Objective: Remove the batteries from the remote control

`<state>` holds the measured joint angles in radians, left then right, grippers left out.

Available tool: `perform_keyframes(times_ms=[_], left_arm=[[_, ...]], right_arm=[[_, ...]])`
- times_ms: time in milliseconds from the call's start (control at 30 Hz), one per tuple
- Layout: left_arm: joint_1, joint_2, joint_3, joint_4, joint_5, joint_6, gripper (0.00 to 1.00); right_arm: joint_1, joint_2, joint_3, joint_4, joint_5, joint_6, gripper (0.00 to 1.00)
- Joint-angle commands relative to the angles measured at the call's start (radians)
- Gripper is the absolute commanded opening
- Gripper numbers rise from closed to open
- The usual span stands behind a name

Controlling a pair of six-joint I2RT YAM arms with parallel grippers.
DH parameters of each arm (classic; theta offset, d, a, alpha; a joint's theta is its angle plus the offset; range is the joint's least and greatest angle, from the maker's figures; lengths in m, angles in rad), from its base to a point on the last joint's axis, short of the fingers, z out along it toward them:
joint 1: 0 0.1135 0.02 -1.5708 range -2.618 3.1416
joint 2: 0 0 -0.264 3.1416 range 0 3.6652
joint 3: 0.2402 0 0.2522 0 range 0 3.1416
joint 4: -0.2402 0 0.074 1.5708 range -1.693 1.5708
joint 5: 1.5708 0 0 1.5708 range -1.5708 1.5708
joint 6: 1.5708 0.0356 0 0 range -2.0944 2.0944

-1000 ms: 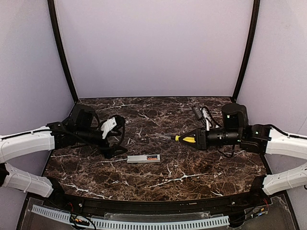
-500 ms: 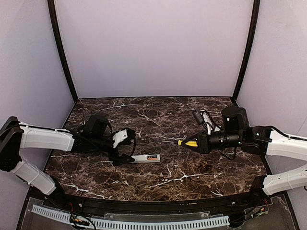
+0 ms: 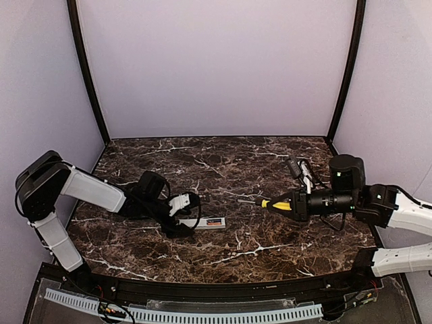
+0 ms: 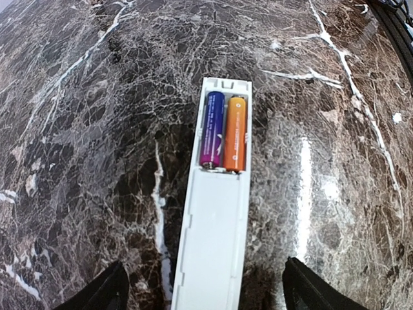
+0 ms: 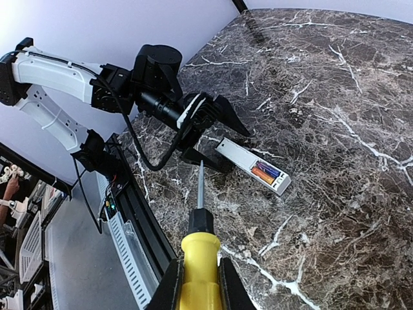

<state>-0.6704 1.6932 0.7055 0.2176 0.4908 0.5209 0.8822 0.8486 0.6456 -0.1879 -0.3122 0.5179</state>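
Observation:
The white remote control point(image 4: 215, 226) lies flat on the marble table, recess up. Two batteries sit side by side in it at the far end, one purple point(image 4: 211, 129) and one orange point(image 4: 235, 134). My left gripper point(image 4: 206, 294) is open, its fingertips point(image 4: 110, 292) low on either side of the remote's near end, not touching it. In the top view the remote point(image 3: 210, 222) lies just right of the left gripper point(image 3: 192, 217). My right gripper point(image 5: 199, 284) is shut on a yellow-handled screwdriver point(image 5: 200, 258), tip pointing towards the remote point(image 5: 248, 161) and well short of it.
The right arm holds the screwdriver point(image 3: 277, 204) above the table's right half. A black rail point(image 3: 223, 287) runs along the table's front edge, with a white perforated strip point(image 3: 182, 314) below it. Lilac walls close the back and sides.
My left arm has reached rightwards and lowered, so its open jaws now straddle the remote's near end. My right arm has drawn back a little to the right with the screwdriver.

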Motion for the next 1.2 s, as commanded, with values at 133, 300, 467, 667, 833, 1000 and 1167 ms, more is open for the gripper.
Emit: perform_keyframes(times_ms=[133,300,467,667,833,1000,1167], left_arm=[[-0.007,0.075,0.06,0.02,0.033,0.05,0.68],[-0.025,0.102,0.086,-0.007,0.034,0.065,0.49],[-0.081,0.099,0.086,0.007,0.031,0.029,0.39],[-0.195,0.094,0.089,0.059,-0.029,-0.134,0.38],[-0.303,0.095,0.092,0.093,-0.095,-0.259,0.37],[-0.363,0.115,0.098,0.112,-0.168,-0.327,0.39],[-0.374,0.104,0.072,0.164,-0.19,-0.33,0.62]], right_arm=[[-0.007,-0.012,0.007,-0.031,0.03,0.005,0.0],[-0.006,-0.001,0.022,-0.041,0.033,0.005,0.0],[-0.006,-0.009,0.048,-0.094,0.06,-0.006,0.0],[-0.007,-0.04,0.079,-0.179,0.105,-0.022,0.0],[-0.006,-0.053,0.089,-0.221,0.127,-0.02,0.0],[-0.006,-0.054,0.09,-0.242,0.132,-0.005,0.0],[-0.007,-0.052,0.096,-0.259,0.134,0.008,0.0]])
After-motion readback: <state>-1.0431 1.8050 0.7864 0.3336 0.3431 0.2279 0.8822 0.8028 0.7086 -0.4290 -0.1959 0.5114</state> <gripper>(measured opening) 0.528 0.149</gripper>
